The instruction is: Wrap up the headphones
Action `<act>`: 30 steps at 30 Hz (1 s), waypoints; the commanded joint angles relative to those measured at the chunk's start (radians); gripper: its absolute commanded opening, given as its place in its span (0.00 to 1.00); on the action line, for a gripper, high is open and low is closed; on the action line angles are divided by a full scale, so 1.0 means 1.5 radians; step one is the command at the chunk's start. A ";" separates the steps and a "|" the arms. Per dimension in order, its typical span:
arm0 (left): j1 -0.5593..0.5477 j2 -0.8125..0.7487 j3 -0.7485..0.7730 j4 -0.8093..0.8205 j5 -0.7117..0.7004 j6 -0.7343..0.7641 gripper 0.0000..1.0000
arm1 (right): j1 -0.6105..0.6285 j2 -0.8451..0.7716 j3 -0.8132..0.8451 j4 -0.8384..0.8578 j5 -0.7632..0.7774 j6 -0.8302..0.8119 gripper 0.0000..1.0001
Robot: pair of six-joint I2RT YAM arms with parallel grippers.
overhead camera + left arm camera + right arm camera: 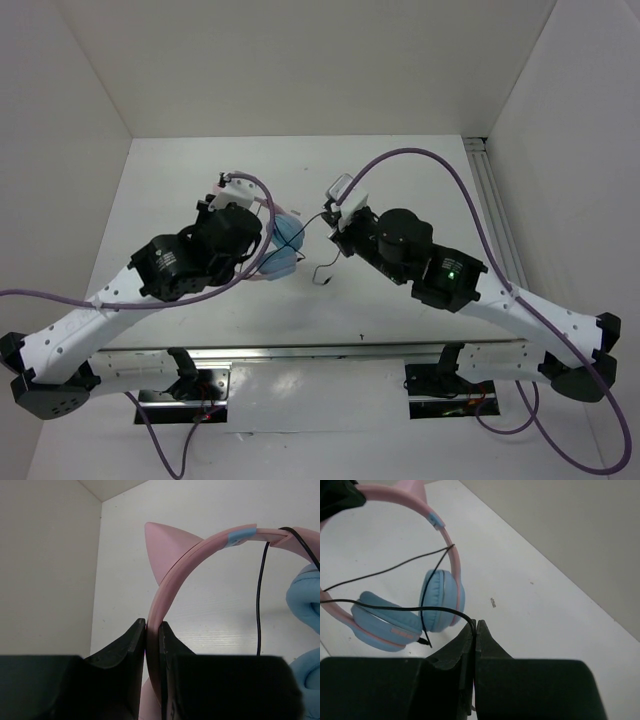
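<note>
The headphones (285, 245) hang in the air between my two arms. Their pink cat-eared headband (190, 562) runs up out of my left gripper (152, 625), which is shut on it just below one ear. Two light blue ear cups (440, 600) sit close together under the band. The thin black cord (395, 609) crosses the headband near its blue slider and sweeps past the cups into my right gripper (475, 624), which is shut on it. The cord's loose plug end (326, 277) dangles in the air below the right gripper.
Thick purple robot cables (440, 165) arc over both arms. White walls close in the table (400, 300) on the left, back and right. An aluminium rail (495, 200) runs along the right side. A small speck (493, 602) lies on the table.
</note>
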 commanded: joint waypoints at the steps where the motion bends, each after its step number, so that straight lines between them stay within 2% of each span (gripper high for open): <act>1: -0.008 -0.019 0.013 -0.001 -0.087 0.024 0.00 | 0.002 -0.008 0.030 -0.003 0.099 0.005 0.00; 2: -0.008 -0.025 0.005 -0.001 -0.094 0.030 0.00 | 0.002 -0.002 0.042 -0.018 0.107 0.011 0.00; 5: -0.023 -0.043 -0.010 0.032 -0.036 0.058 0.00 | 0.002 0.004 0.040 0.010 0.153 -0.017 0.00; 6: -0.023 -0.044 -0.010 0.041 0.023 0.077 0.00 | 0.002 0.004 0.028 0.023 0.162 -0.027 0.00; 11: -0.023 -0.051 -0.010 0.048 0.148 0.084 0.00 | 0.002 -0.008 -0.005 0.106 0.203 -0.070 0.00; 13: -0.023 -0.062 -0.010 0.052 0.235 0.093 0.00 | 0.002 -0.015 -0.032 0.164 0.210 -0.107 0.00; 15: -0.023 -0.079 -0.022 0.083 0.336 0.120 0.00 | 0.002 -0.021 -0.040 0.184 0.218 -0.135 0.00; 17: -0.023 -0.104 -0.022 0.089 0.385 0.120 0.00 | 0.002 -0.028 -0.046 0.190 0.218 -0.141 0.00; 22: -0.023 -0.117 -0.006 0.083 0.545 0.142 0.00 | -0.049 -0.043 -0.059 0.204 0.155 -0.126 0.00; 30: -0.023 -0.162 0.035 0.083 0.667 0.136 0.00 | -0.097 -0.064 -0.089 0.194 0.074 -0.104 0.00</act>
